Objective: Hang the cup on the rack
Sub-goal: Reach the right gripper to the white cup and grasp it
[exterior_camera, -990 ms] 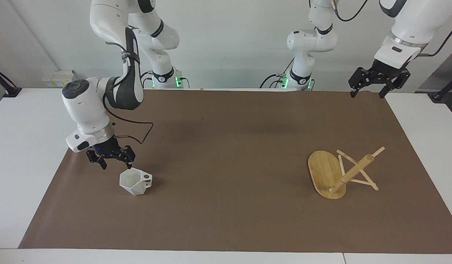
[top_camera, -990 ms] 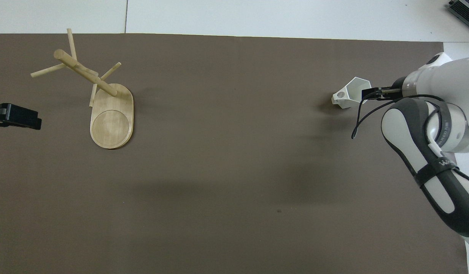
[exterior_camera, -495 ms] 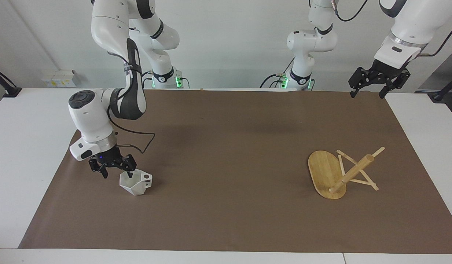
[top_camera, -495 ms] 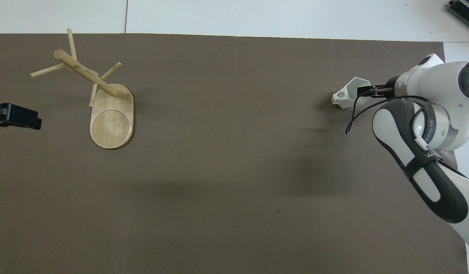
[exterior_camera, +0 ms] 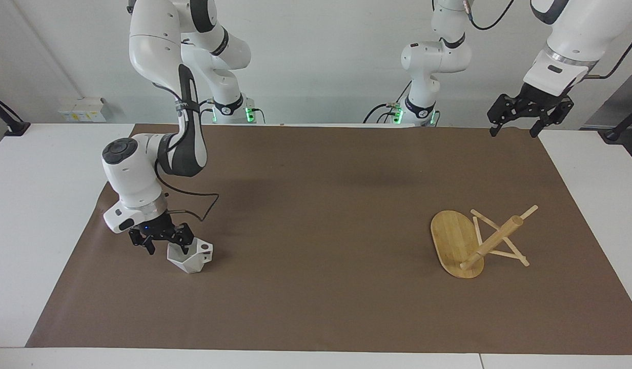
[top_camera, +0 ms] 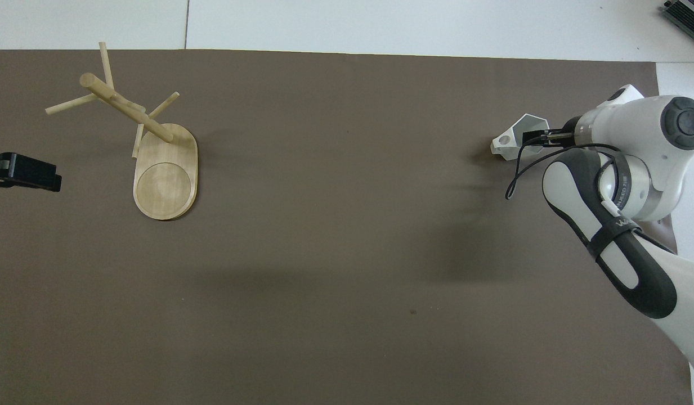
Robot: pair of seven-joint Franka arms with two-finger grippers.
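From across the table, the right gripper [exterior_camera: 164,245] is down at the cup [exterior_camera: 189,257], jaws apart, one finger dipping inside the rim and one outside. The cup sits upright on the brown mat [exterior_camera: 316,215] at the right arm's end. The rack [exterior_camera: 474,242] stands well apart at the left arm's end. The left gripper [exterior_camera: 515,129] waits open, high over the mat's corner.

From overhead, the right gripper [top_camera: 535,139] overlaps the cup [top_camera: 513,143]; the rack [top_camera: 155,152] is untouched.

This looks like the grasping step; next the jaws need to close on the cup wall.
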